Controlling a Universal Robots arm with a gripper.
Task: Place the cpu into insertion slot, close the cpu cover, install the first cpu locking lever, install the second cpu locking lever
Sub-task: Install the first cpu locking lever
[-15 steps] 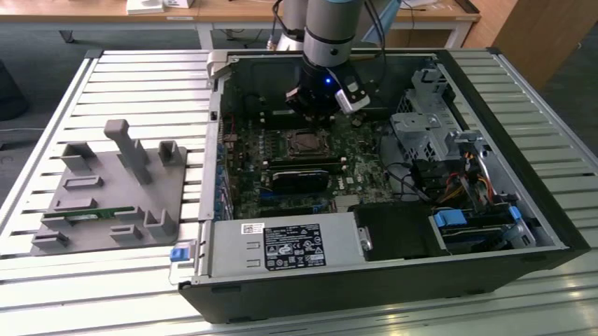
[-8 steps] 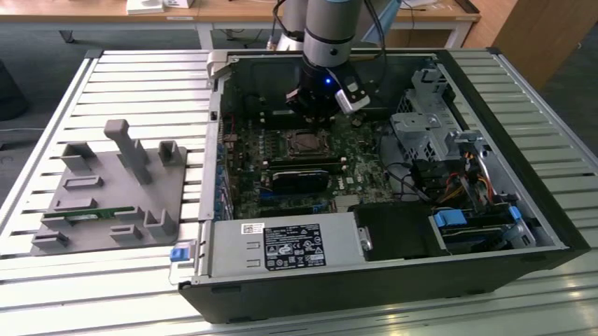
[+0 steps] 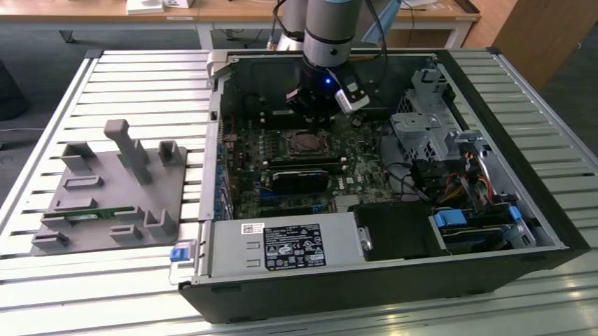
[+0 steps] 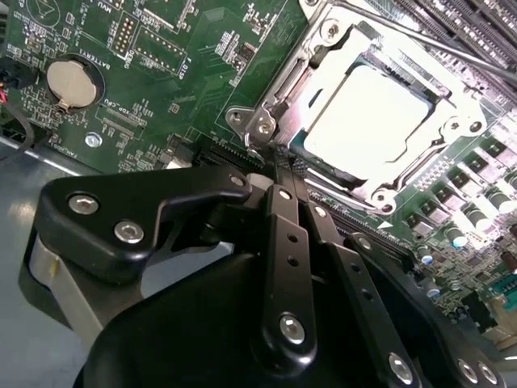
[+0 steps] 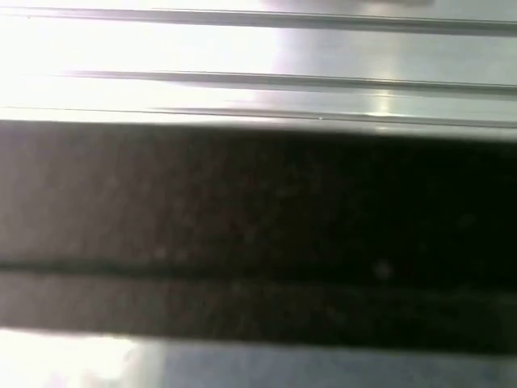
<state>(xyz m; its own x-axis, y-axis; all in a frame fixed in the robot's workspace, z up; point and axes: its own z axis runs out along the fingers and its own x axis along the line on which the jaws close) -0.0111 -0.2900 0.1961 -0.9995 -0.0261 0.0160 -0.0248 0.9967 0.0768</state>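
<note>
The gripper is sitting with its two black fingers pressed together, nothing between them, their tips reaching down to the near edge of the socket assembly in the second wrist view. In the exterior view the gripper is hanging inside the open computer case, directly over the far side of the socket.

The cpu is lying flat in the insertion slot, its pale metal top showing through the square window of the cpu cover. The cover is resting down over the chip, framing it on all sides, so placement and cover closing are judged complete. In the exterior view the cpu is appearing as a small square just below the gripper.

A thin metal locking lever is running along the socket edge nearest the fingertips, and the tips are meeting the socket at that lever's end. The step in hand is judged to be the seating of a locking lever; whether first or second cannot be told, nor whether it is already hooked.

The move is calling for a firm press down and sideways on the thin rod, keeping the tips off the green motherboard beside the socket.
</note>
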